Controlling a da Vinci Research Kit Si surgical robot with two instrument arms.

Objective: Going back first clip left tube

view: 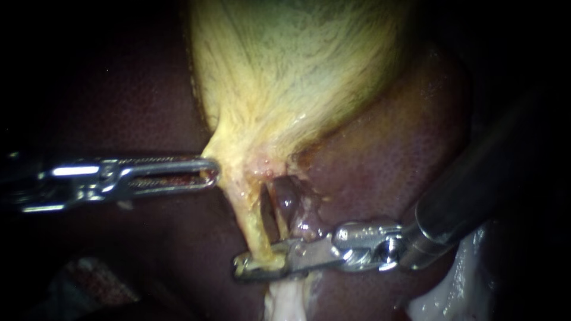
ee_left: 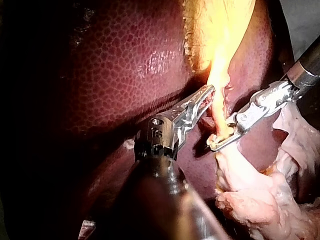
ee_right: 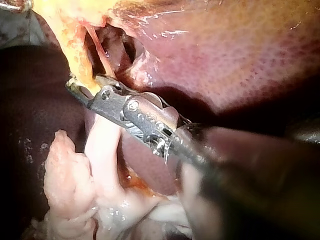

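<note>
Right tool (view: 256,266) comes in from the lower right and sits with its jaws open across the left tube (view: 251,223). A gap shows between the jaws and the yellow strand lies in it, low down near the pale tissue (view: 285,300). Left tool (view: 209,172) is closed on the edge of the gallbladder (view: 285,71) at its neck, holding it out sideways so the tube stands taut over the liver (view: 386,154). Just beside the left tube, toward the right tool's shaft, runs the darker right tube (view: 286,201), apart from the jaws.

By the task this looks like the withdrawal after clipping: the jaws are slack about the tube but not yet off it. I cannot make out a clip apart from the jaws, so whether one is seated is unsure. The next move, I judge, calls for a straight pull back along the shaft with the jaws wide. It should neither drag the left tube nor catch the right one, and the left tool should hold tension meanwhile.

The endoscope and right wrist views show both tubes side by side. Left wrist view shows best the jaws as a loop round the tube, and the left tool's tip against the yellow neck. Right wrist view shows the hollow behind the tube, with a thin red strand crossing it, more plainly than the others; the left tool barely shows there
</note>
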